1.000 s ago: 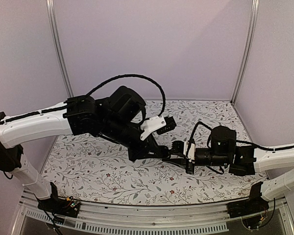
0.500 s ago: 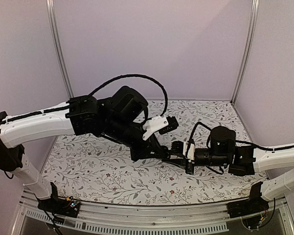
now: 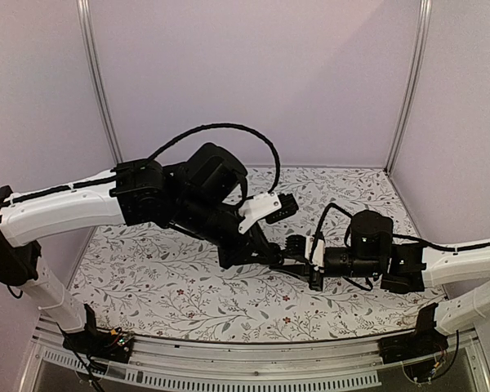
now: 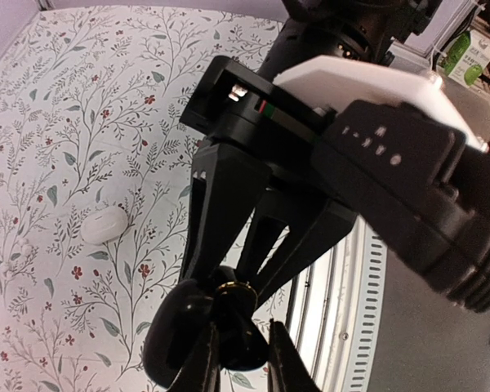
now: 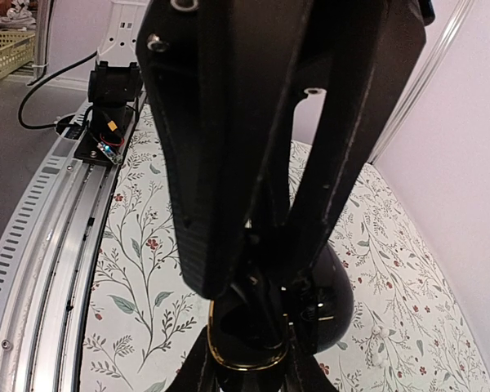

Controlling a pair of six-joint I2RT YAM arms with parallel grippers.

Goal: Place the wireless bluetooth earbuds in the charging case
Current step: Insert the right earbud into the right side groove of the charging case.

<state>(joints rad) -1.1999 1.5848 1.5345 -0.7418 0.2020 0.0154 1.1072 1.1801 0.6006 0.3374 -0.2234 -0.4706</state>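
Above the floral worktop (image 3: 163,278), the left claw (image 4: 243,351) and right claw (image 5: 251,359) are both narrowed onto a glossy black, gold-rimmed charging case (image 4: 180,331). I cannot tell where the tiny dark earbuds are. A white oval pebble (image 4: 106,222) lies at the case's 10 o'clock.

A cloth printed with grey leafy sprigs and small red flowers (image 3: 188,286) covers the table. On it, seen from the left wrist, lies a white oval pebble-shaped object (image 4: 106,224), alone and flat. Pale lilac walls (image 3: 253,73) close in three sides, with a metal post (image 3: 98,82) up each back corner. A ribbed metal rail (image 3: 253,359) runs along the near edge, with a small circuit board (image 5: 106,147) on it. Beyond the rail are a yellow basket (image 5: 8,49) and a green carton (image 4: 465,57).
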